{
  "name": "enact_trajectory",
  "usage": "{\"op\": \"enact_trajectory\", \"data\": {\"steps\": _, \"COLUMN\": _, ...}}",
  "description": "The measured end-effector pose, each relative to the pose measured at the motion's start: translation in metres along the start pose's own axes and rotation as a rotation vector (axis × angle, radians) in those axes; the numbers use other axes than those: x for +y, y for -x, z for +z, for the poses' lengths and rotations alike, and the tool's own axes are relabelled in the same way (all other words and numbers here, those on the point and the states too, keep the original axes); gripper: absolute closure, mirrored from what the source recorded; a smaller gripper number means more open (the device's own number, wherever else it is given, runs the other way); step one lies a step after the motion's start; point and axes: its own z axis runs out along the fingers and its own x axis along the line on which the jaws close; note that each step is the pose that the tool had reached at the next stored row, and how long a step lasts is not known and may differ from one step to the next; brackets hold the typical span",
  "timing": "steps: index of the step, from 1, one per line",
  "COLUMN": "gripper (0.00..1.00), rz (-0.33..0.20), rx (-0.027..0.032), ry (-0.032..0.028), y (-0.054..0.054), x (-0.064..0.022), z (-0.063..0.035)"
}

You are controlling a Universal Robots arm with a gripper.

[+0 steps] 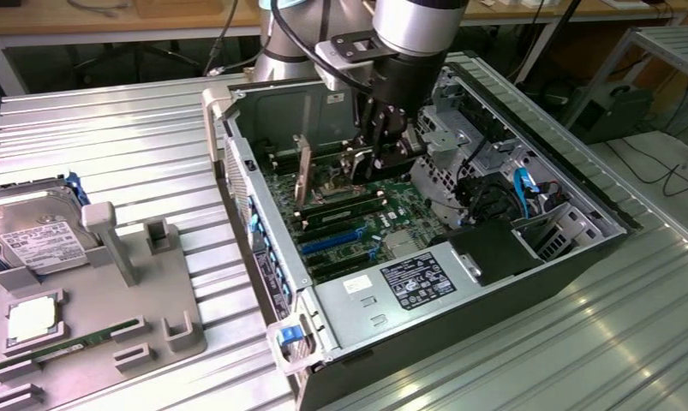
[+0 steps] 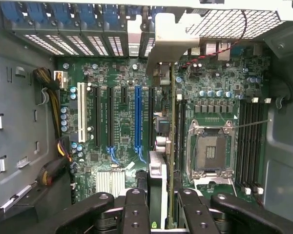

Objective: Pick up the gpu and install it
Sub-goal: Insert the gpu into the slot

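Observation:
The gpu (image 2: 172,122) stands on edge inside the open computer case (image 1: 572,257), its thin top edge running from its silver bracket (image 2: 168,36) at the case's rear wall back to my gripper (image 2: 161,214). It sits over the motherboard (image 2: 112,146), just beside the blue slot (image 2: 137,117) on the CPU-socket side. The two fingers (image 2: 136,209) close on the card's free end from both sides. In the exterior view my gripper (image 1: 373,167) reaches down into the case, with the upright gpu (image 1: 303,167) by it. How deep the card sits in its slot I cannot tell.
A grey fixture tray (image 1: 104,300) at the exterior view's left carries a silver hard drive (image 1: 35,240), a processor chip (image 1: 29,318) and a green memory stick (image 1: 75,347). The power supply (image 1: 418,278), drive cage (image 1: 446,137) and cables (image 1: 515,184) crowd the case.

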Motion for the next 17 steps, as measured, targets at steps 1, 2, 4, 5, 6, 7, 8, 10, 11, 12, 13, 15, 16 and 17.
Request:
{"op": "enact_trajectory", "data": {"steps": 1, "gripper": 0.72, "rz": 0.000, "rx": -0.0002, "ry": -0.0001, "y": -0.001, "x": 0.0000, "z": 0.0003}}
{"op": "enact_trajectory", "data": {"steps": 2, "gripper": 0.72, "rz": 0.000, "rx": -0.0002, "ry": -0.0002, "y": -0.003, "x": 0.0000, "z": 0.0006}}
{"op": "enact_trajectory", "data": {"steps": 4, "gripper": 0.72, "rz": 0.002, "rx": -0.0001, "ry": -0.0003, "y": -0.005, "x": 0.0009, "z": 0.0029}}
{"op": "enact_trajectory", "data": {"steps": 5, "gripper": 0.72, "rz": 0.009, "rx": 0.0002, "ry": -0.0006, "y": -0.005, "x": 0.0015, "z": 0.0041}}
{"op": "enact_trajectory", "data": {"steps": 6, "gripper": 0.72, "rz": 0.016, "rx": 0.0003, "ry": -0.0010, "y": -0.005, "x": 0.0018, "z": 0.0049}}
{"op": "enact_trajectory", "data": {"steps": 7, "gripper": 0.72, "rz": 0.022, "rx": 0.0005, "ry": -0.0014, "y": -0.005, "x": 0.0020, "z": 0.0058}}
{"op": "enact_trajectory", "data": {"steps": 8, "gripper": 0.72, "rz": 0.026, "rx": 0.0006, "ry": -0.0015, "y": -0.005, "x": 0.0021, "z": 0.0064}}
{"op": "enact_trajectory", "data": {"steps": 10, "gripper": 0.72, "rz": 0.029, "rx": 0.0007, "ry": -0.0017, "y": -0.008, "x": 0.0024, "z": 0.0071}}
{"op": "enact_trajectory", "data": {"steps": 11, "gripper": 0.72, "rz": 0.029, "rx": 0.0007, "ry": -0.0017, "y": -0.009, "x": 0.0028, "z": 0.0074}}
{"op": "enact_trajectory", "data": {"steps": 12, "gripper": 0.72, "rz": 0.029, "rx": 0.0006, "ry": -0.0018, "y": -0.009, "x": 0.0039, "z": 0.0084}}
{"op": "enact_trajectory", "data": {"steps": 13, "gripper": 0.72, "rz": 0.029, "rx": 0.0007, "ry": -0.0018, "y": -0.010, "x": 0.0064, "z": 0.0096}}
{"op": "enact_trajectory", "data": {"steps": 15, "gripper": 0.72, "rz": 0.029, "rx": 0.0009, "ry": -0.0017, "y": -0.010, "x": 0.0088, "z": 0.0114}}
{"op": "enact_trajectory", "data": {"steps": 16, "gripper": 0.72, "rz": 0.029, "rx": 0.0007, "ry": -0.0016, "y": -0.012, "x": 0.0091, "z": 0.0117}}
{"op": "enact_trajectory", "data": {"steps": 17, "gripper": 0.72, "rz": 0.029, "rx": 0.0007, "ry": -0.0017, "y": -0.014, "x": 0.0091, "z": 0.0118}}
